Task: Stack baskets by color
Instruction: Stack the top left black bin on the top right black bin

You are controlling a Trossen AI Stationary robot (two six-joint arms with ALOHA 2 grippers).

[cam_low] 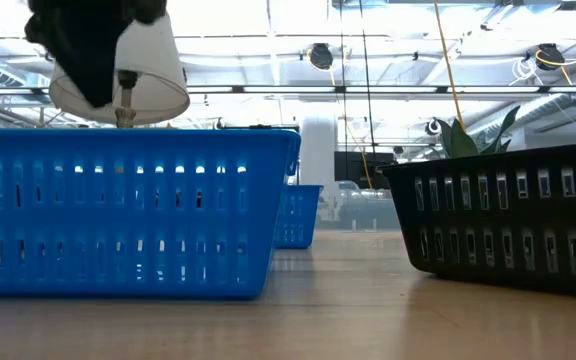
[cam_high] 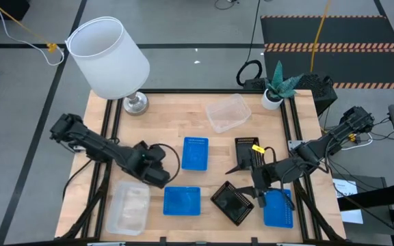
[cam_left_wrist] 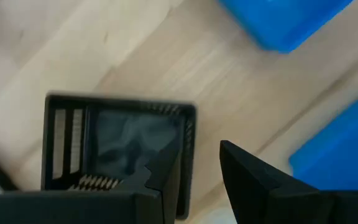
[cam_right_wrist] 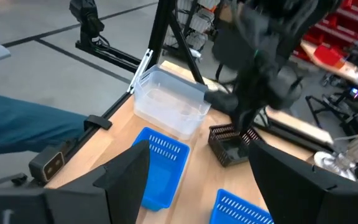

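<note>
Basket sorting: neither pincer has anything.

Left one is partway closed in the air above a black basket, at the counter's front-left, just beside a clear basket. Right pincer is spread wide and hovers front-right between a tilted black basket and a blue basket. Nothing's stacked: two more blue baskets sit apart mid-counter, another black one lies behind the right pincer, and a second clear one is at the back near the potted plant. White lamp is back-left.
</note>
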